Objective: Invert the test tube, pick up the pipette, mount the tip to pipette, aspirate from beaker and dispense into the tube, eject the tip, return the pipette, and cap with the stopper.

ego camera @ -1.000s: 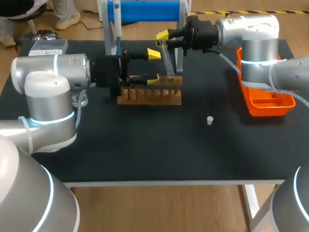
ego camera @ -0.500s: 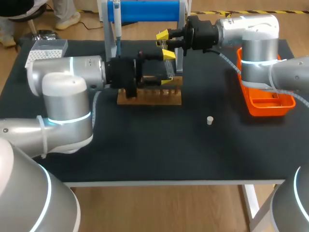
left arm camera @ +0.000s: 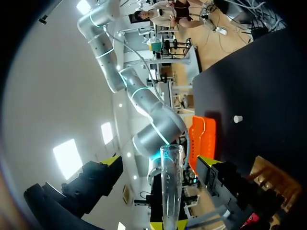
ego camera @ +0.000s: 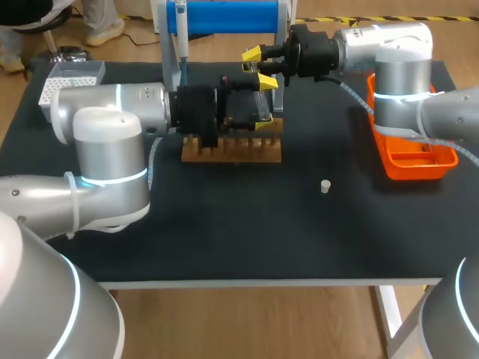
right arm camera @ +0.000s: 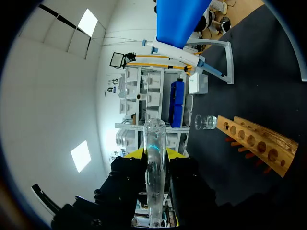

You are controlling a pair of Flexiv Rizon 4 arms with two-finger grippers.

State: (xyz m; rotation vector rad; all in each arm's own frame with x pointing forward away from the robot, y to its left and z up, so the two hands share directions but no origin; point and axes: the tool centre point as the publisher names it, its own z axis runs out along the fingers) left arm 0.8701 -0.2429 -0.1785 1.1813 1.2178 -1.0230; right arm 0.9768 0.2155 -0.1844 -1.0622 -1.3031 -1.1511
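Clear glass tube [right arm camera: 154, 172] held in the air over the rack [ego camera: 232, 149]; small white stopper [ego camera: 325, 186] lies apart on the tabletop [ego camera: 224, 224]

A black table [ego camera: 239, 232] carries a wooden test-tube rack [ego camera: 232, 149] toward the back middle, with a glass beaker [right arm camera: 207, 121] just beside one end of it. A white stand [ego camera: 159, 37] rises behind. An orange tray [ego camera: 415, 161] lies at the right, a tip box [ego camera: 71, 75] at the back left, and a small white stopper [ego camera: 325, 186] lies apart between rack and tray
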